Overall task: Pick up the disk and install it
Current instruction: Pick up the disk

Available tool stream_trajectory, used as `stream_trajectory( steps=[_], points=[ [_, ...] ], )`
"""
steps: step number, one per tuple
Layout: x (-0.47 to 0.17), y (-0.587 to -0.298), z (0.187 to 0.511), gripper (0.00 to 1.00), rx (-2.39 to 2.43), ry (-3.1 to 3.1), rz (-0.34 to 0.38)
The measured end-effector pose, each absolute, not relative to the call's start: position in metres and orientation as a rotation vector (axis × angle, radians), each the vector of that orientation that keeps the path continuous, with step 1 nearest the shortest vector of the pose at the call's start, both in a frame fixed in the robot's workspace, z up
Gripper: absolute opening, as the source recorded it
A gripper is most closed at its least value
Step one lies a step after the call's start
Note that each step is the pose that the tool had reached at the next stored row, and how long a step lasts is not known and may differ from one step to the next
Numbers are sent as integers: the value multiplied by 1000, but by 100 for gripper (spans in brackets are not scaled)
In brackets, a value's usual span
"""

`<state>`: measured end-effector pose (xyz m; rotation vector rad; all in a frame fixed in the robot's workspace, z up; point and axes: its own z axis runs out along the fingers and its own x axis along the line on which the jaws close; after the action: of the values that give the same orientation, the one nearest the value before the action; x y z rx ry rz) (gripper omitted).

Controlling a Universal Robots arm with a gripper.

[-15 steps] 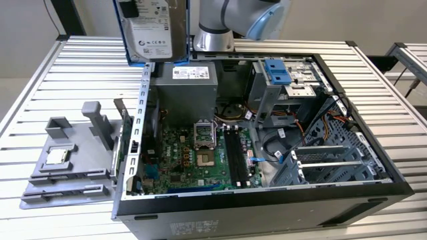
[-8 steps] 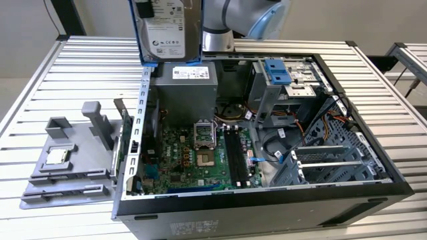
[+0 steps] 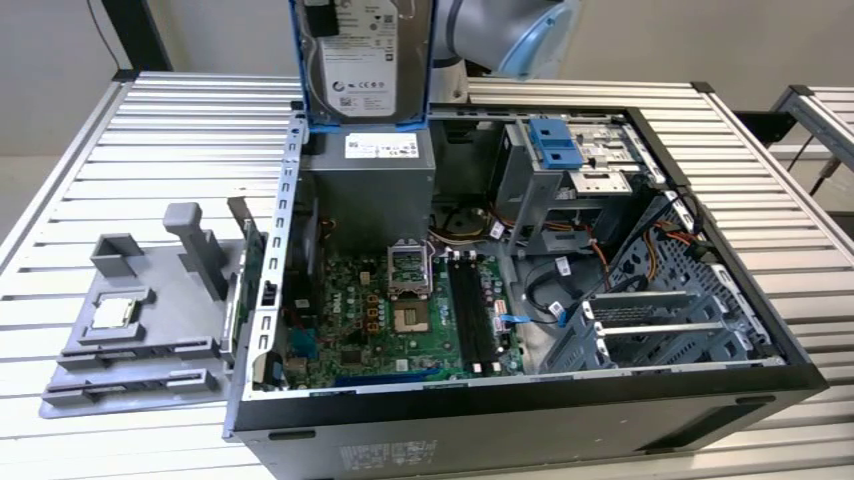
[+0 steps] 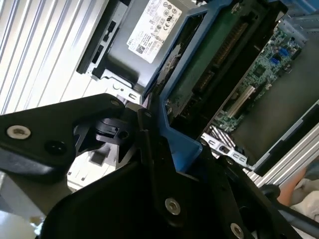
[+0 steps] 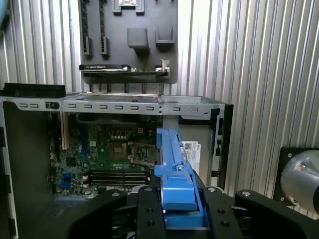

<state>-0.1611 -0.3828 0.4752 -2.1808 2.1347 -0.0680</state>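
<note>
disk position relative to the fingers: the flat, silver-grey metal disk (image 3: pixel 358 60) with its white printed label, framed by a bright blue plastic carrier, hangs in the black two-fingered gripper (image 5: pixel 178 201), clear of every surface. in the first wrist view the black fingers (image 5: pixel 149 209) sit one on each side of the carrier's narrow blue edge, clenched on it, so the disk lies directly between them and projects away from the wrist. in the second wrist view the carrier (image 4: pixel 172 134) runs out from the gripper with the drive's green circuit-board underside facing the camera. in the exterior view the disk's long axis is upright and its label faces the camera. it is poised above the far end of the open black tower computer case (image 3: pixel 534 395), over the grey box-shaped power supply (image 3: pixel 367 180) and apart from it. the metal drive cage (image 3: pixel 587 165), fronted by a blue plastic bracket (image 3: pixel 554 140), lies toward the exterior view's right of the disk and lower. judged from this, the disk is picked up but not yet installed. the green motherboard (image 3: pixel 387 320) lies on the case floor below. a grey moulded fixture (image 3: pixel 134 320) carrying a small square silver chip (image 3: pixel 114 312) rests on the slatted aluminium table (image 3: pixel 174 120) at the exterior view's left, well apart from the gripper.
</note>
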Motion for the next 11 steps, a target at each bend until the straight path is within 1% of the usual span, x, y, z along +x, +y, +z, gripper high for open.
stream_trajectory(
  steps=[11],
  points=[
    [-128,-383,475,0,-2180,2134,-67]
  ],
)
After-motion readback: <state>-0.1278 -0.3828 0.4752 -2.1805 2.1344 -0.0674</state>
